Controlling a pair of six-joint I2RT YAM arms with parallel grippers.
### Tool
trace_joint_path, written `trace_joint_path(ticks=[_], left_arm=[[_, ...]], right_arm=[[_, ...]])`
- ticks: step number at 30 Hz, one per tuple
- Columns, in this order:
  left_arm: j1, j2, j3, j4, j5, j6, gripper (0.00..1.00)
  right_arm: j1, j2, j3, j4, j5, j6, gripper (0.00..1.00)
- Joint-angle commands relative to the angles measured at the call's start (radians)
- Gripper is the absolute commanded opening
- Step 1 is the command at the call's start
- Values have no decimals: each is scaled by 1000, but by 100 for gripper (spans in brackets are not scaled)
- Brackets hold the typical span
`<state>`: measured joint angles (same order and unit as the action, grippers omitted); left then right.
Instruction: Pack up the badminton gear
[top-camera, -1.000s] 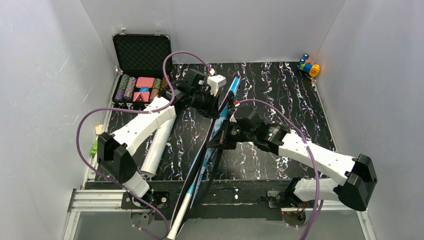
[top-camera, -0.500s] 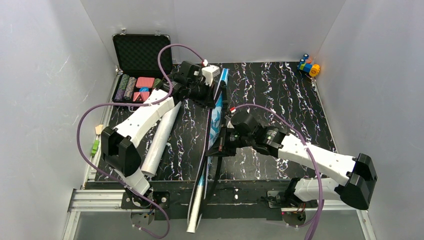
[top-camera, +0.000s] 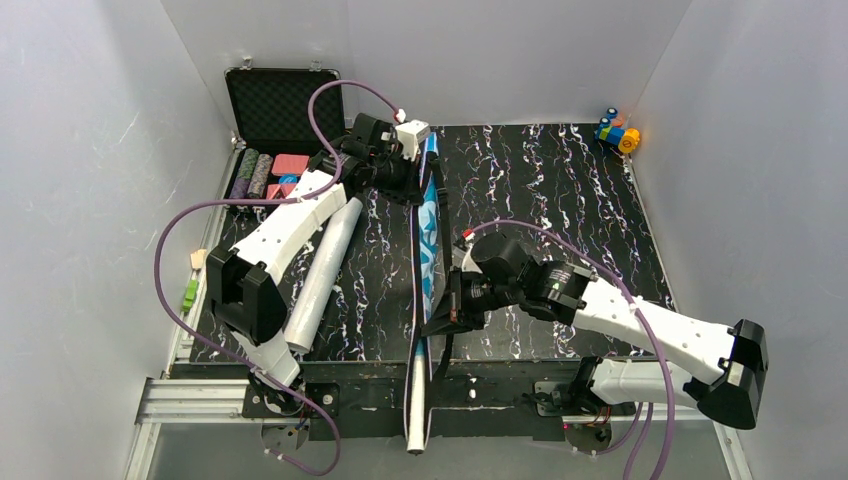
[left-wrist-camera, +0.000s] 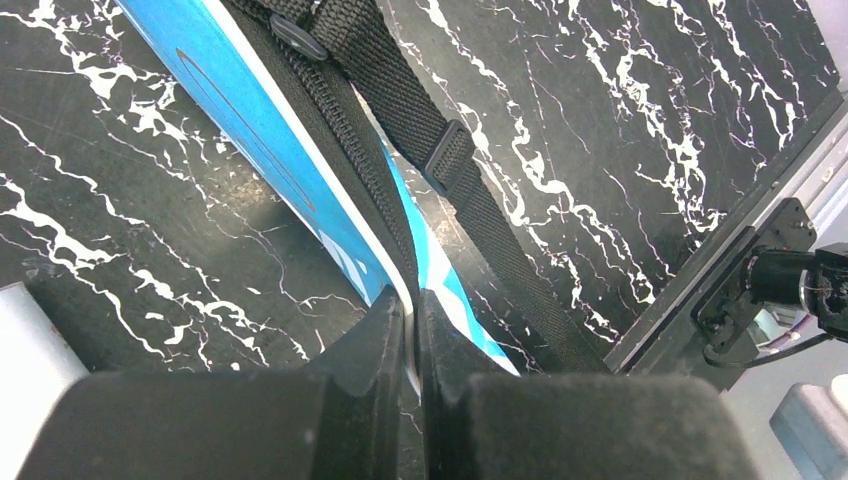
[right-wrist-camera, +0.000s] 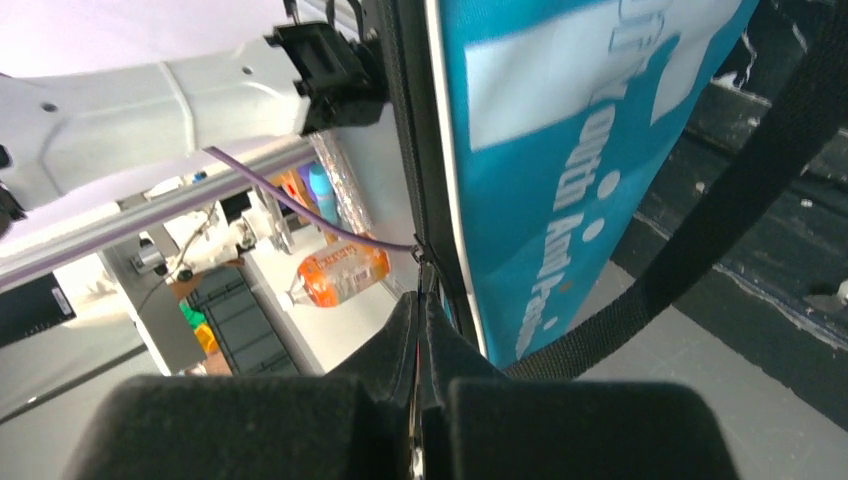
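one blue bag (top-camera: 428, 228), one white tube (top-camera: 321, 275), one chip case (top-camera: 283, 105)

bright even light, blurred wrist foregrounds

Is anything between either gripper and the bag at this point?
Nothing visible does. Both are on it: the left gripper is shut on the far end of the blue bag, and the right gripper is shut on its black zipper edge, nearer the arm bases.

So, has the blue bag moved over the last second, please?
Yes. The blue bag swung: far end left toward the poker case, near end right.
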<state>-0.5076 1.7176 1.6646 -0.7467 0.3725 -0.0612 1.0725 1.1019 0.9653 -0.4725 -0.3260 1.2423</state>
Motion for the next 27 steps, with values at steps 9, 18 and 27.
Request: trace_joint_path(ticks=[9,18,27], left_arm=[[37,-62,34,124,-109,97,0],[43,-61,33,120,-137,110,0],[43,-100,-29,88,-45,125,76]], right_arm=[[91,-37,-69,-84,-208,35,1],[107,-142,-117,-143,-169,54,1],[101,-118,-26,-188,-77,-25,1]])
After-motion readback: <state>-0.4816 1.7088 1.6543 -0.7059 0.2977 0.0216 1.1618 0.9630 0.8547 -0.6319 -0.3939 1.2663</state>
